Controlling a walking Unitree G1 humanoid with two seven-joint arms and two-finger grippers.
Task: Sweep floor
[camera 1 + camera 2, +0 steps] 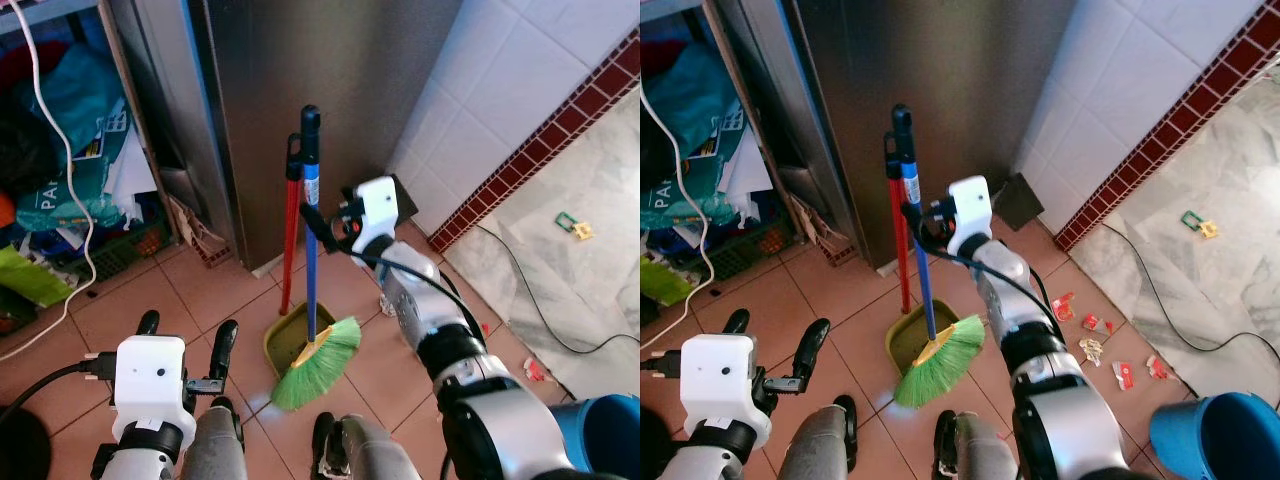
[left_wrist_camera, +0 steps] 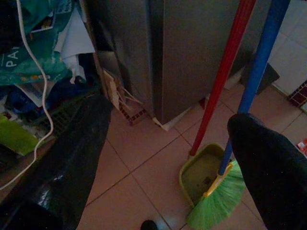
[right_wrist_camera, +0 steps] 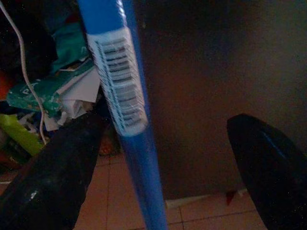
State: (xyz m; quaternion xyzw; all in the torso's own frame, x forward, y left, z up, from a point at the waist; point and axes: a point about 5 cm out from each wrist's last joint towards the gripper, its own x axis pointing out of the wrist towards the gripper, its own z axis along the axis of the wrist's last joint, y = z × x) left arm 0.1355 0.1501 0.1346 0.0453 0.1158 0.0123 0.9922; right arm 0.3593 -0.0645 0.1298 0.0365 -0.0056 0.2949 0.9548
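Terracotta floor tiles point(image 1: 120, 310) meet a steel fridge point(image 1: 300, 90) at 12 o'clock, where the broom point(image 1: 311, 240) leans; the right pincer point(image 1: 322, 222) straddles its blue handle, fingers apart, and should centre before closing, left pincer point(image 1: 185, 345) open, idle.

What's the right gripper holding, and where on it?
Nothing yet. The right gripper is open around the broom's blue handle, the pole against one finger, not clamped.
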